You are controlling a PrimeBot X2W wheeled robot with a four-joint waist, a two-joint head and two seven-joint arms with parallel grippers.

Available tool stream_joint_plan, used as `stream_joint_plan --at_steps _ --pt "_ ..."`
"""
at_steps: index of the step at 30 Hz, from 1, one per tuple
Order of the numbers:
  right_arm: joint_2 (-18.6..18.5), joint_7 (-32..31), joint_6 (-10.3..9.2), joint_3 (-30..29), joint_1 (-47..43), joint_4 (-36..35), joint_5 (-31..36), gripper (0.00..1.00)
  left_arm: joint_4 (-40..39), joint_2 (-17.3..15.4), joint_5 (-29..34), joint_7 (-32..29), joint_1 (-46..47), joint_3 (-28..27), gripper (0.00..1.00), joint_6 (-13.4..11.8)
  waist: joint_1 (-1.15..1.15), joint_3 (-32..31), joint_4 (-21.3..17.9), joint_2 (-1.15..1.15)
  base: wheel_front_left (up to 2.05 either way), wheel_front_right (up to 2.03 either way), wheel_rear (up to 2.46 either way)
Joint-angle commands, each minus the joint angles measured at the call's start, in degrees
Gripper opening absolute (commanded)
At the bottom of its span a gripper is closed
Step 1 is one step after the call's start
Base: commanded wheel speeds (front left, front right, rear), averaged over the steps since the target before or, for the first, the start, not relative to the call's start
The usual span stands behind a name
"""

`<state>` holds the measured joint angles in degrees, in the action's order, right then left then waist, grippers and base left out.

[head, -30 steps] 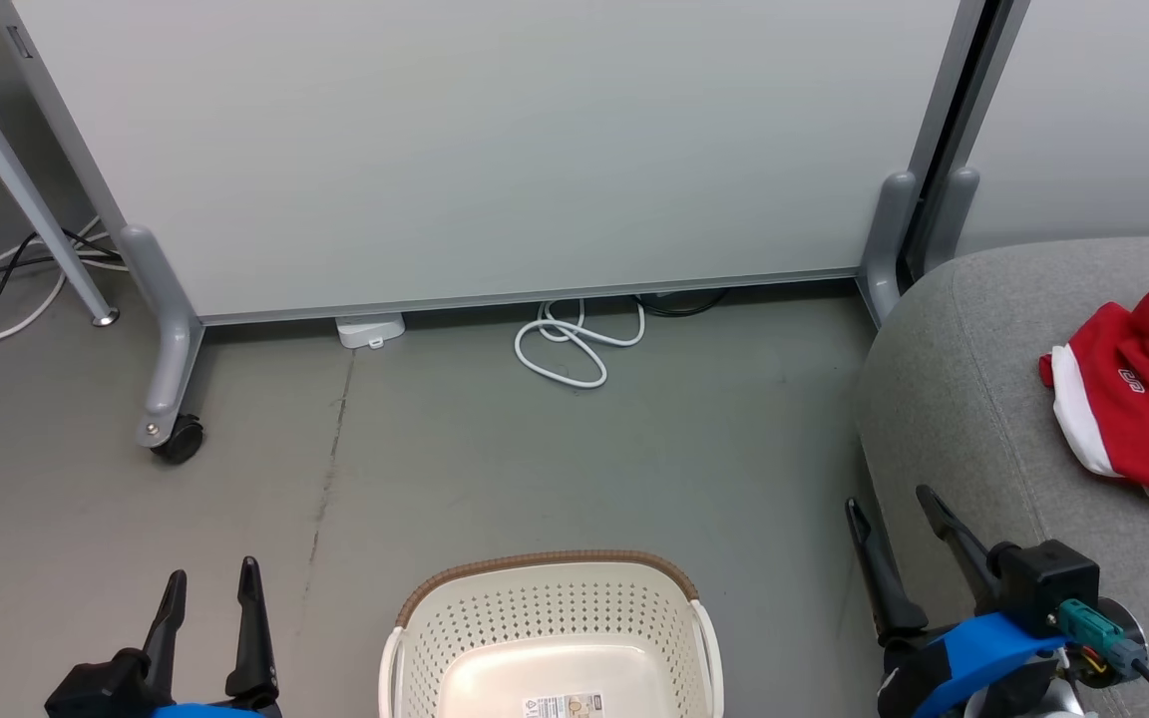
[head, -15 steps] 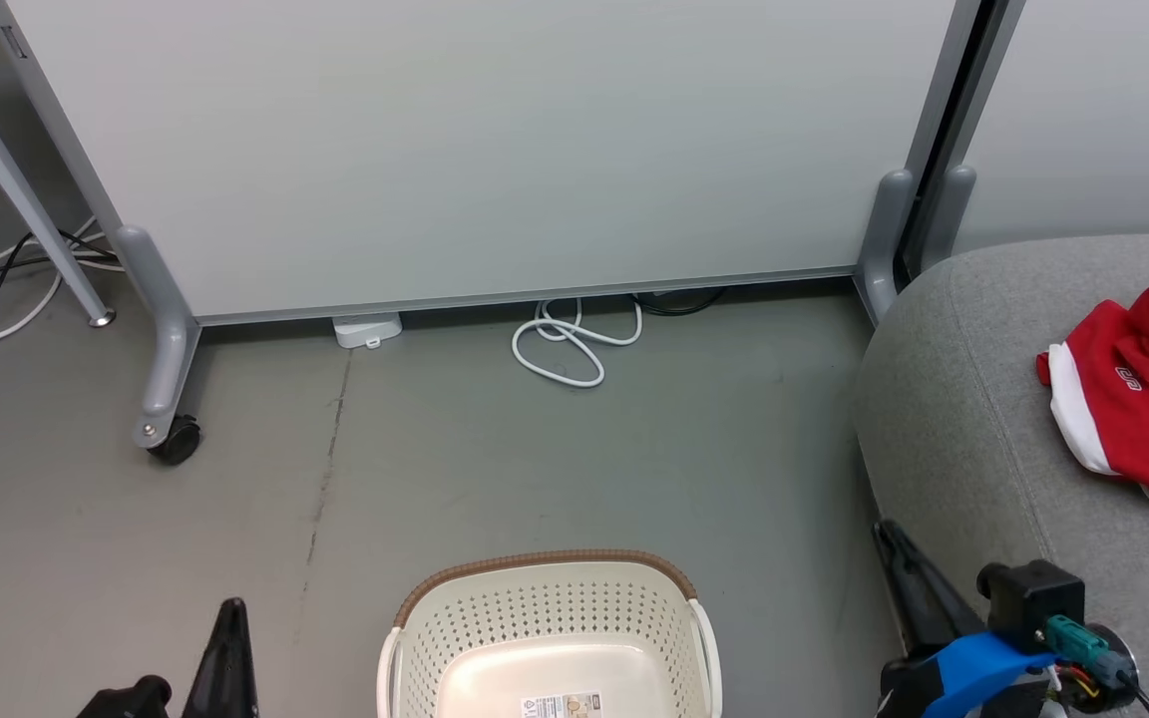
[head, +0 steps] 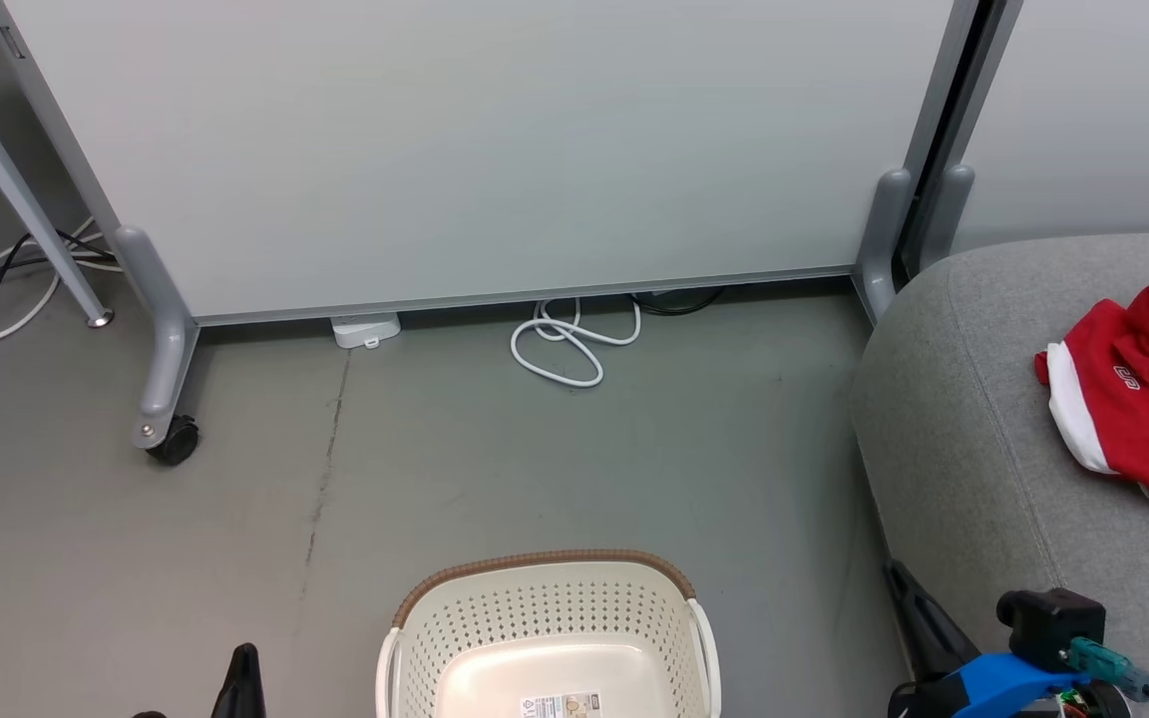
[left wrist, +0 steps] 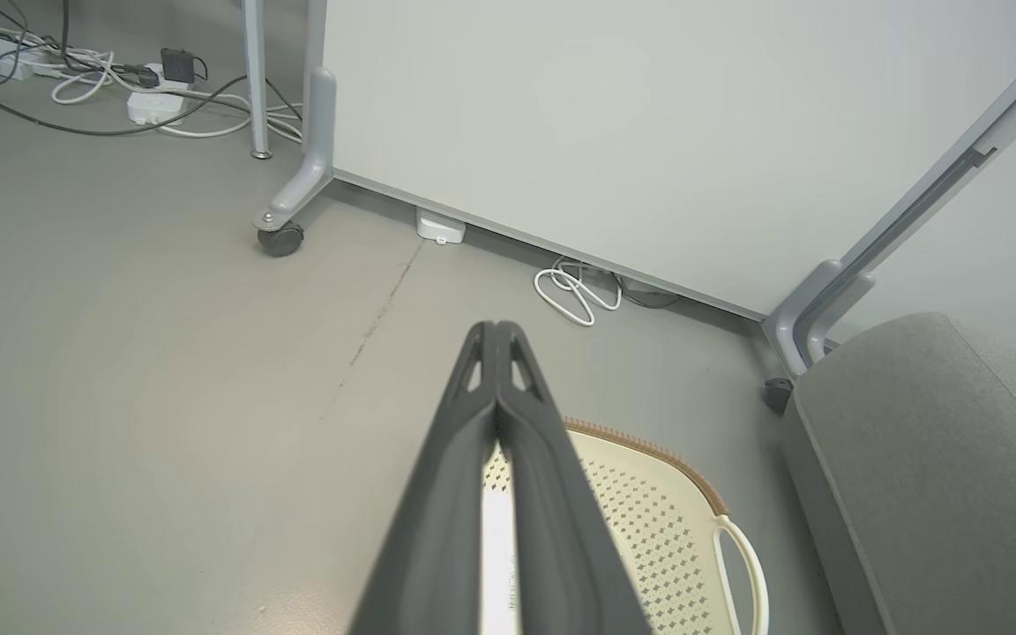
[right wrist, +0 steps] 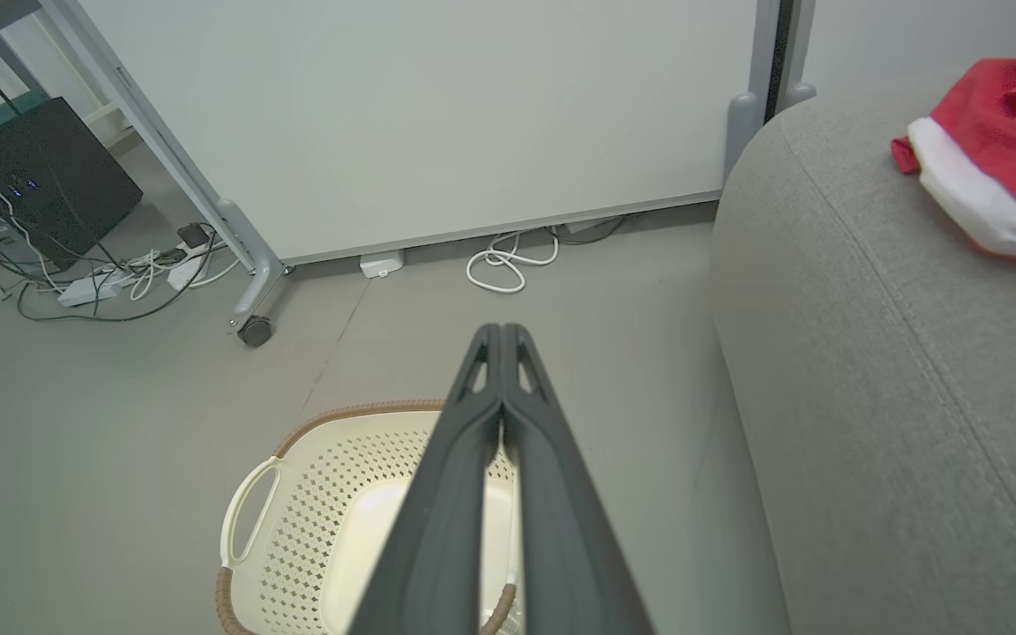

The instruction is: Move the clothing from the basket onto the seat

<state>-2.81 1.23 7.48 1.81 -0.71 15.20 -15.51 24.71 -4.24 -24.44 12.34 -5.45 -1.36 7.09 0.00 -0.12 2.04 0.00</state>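
The cream basket (head: 495, 618) with a brown rim stands on the floor at the bottom centre; its inside holds a label on the bottom and no cloth. Red clothing (head: 1148, 399) with white trim lies on the grey seat (head: 973, 419) at the right. My left gripper (head: 243, 663) pokes up at the lower left, left of the basket, shut and empty; in the left wrist view its tips (left wrist: 496, 333) meet above the basket (left wrist: 649, 520). My right gripper (head: 902, 576) is shut beside the seat's front corner, tips (right wrist: 497, 335) pressed together to the right of the basket (right wrist: 332, 476), clothing (right wrist: 1002, 150) far right.
A pale wheeled partition (head: 495, 150) closes the back, with a caster (head: 176, 439) at the left. A coiled white cable (head: 565, 344) and a small white box (head: 365, 329) lie at its foot. More cables and a table leg (head: 16, 189) stand far left.
Both grippers have gone from open to shut with nothing in them, and both have sunk toward the bottom edge of the head view. Basket and clothing have not moved.
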Motion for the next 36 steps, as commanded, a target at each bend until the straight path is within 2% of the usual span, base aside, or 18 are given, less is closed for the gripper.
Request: stream_joint_plan --at_steps 1,18,36 --pt "0.0 -0.2 0.00 -0.3 1.1 -0.9 -1.9 0.00 -1.2 -0.3 -1.5 -0.3 1.8 -0.4 0.00 0.0 0.00 0.0 0.0 0.00 0.00 0.00 0.00" --pt "-0.1 -1.9 0.00 -2.2 2.6 -1.1 -19.0 0.00 -3.5 0.1 -16.7 -4.5 4.2 -1.5 0.00 0.1 0.00 0.0 -0.3 0.00 0.00 0.00 0.00" --pt "-0.1 -3.4 0.01 -3.8 3.9 -1.2 -33.8 0.00 -5.4 0.4 -29.8 -8.2 6.3 -2.5 0.00 0.2 0.00 0.1 -0.6 0.00 0.00 0.00 0.00"
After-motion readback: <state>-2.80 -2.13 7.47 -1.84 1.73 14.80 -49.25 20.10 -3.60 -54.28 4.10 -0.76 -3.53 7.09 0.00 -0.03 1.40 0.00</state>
